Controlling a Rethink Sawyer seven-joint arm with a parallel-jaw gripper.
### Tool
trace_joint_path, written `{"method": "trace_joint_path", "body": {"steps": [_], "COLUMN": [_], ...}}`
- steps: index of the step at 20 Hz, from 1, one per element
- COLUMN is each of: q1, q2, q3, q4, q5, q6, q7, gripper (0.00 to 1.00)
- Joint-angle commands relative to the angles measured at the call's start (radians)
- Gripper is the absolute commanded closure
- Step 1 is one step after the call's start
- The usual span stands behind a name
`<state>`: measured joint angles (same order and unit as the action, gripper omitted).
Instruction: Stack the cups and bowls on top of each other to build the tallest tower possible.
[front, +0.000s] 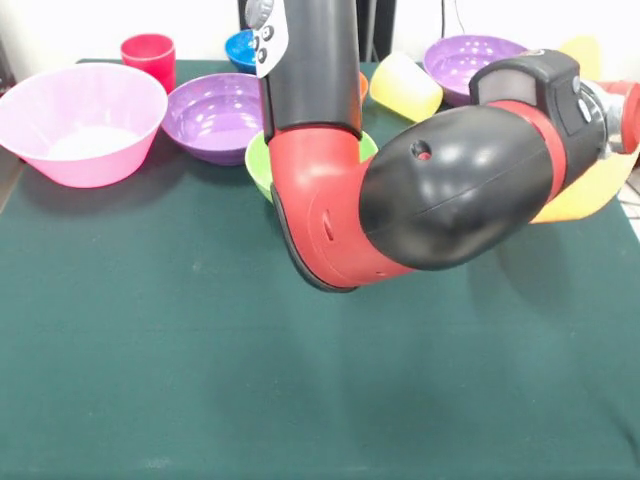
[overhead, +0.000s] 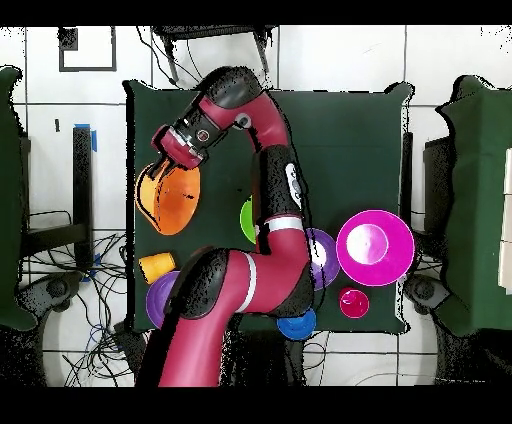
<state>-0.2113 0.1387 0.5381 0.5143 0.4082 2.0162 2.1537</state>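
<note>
My gripper (overhead: 157, 167) is at the table's edge, shut on the rim of the big orange-yellow bowl (overhead: 172, 198), which hangs tilted behind my forearm in the front view (front: 592, 188). The pale yellow cup (front: 405, 87) lies on its side next to a purple bowl (front: 470, 62). The lime green bowl (front: 256, 162) is half hidden behind my arm. A second purple bowl (front: 213, 113), the big pink bowl (front: 82, 120), the red cup (front: 148, 57) and the small blue bowl (front: 239, 49) stand upright. An orange sliver (front: 363, 84) shows behind the arm. The orange cup is hidden.
My arm's elbow (front: 330, 220) hangs low over the middle of the green cloth table (front: 180, 350). All the bowls and cups but the big orange-yellow bowl sit along the table's robot side. Cables lie on the floor beside the table (overhead: 95, 290).
</note>
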Motion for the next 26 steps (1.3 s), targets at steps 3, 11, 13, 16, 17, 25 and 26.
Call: {"method": "trace_joint_path", "body": {"steps": [3, 11, 13, 16, 17, 25, 26], "q1": [-0.01, -0.023, -0.027, -0.031, -0.032, -0.043, -0.045], "q2": [0.046, 0.095, 0.105, 0.114, 0.116, 0.138, 0.142], "q3": [0.098, 0.106, 0.111, 0.122, 0.125, 0.155, 0.157], "q4": [-0.017, -0.053, -0.058, -0.061, -0.061, -0.068, -0.067], "q5": [-0.032, -0.094, -0.105, -0.119, -0.123, -0.151, -0.151], "q6": [-0.056, -0.116, -0.131, -0.153, -0.158, -0.201, -0.207], "q7": [0.015, -0.077, -0.092, -0.106, -0.11, -0.163, -0.174], "gripper": [1.0, 1.0, 1.0, 1.0, 1.0, 1.0, 1.0]}}
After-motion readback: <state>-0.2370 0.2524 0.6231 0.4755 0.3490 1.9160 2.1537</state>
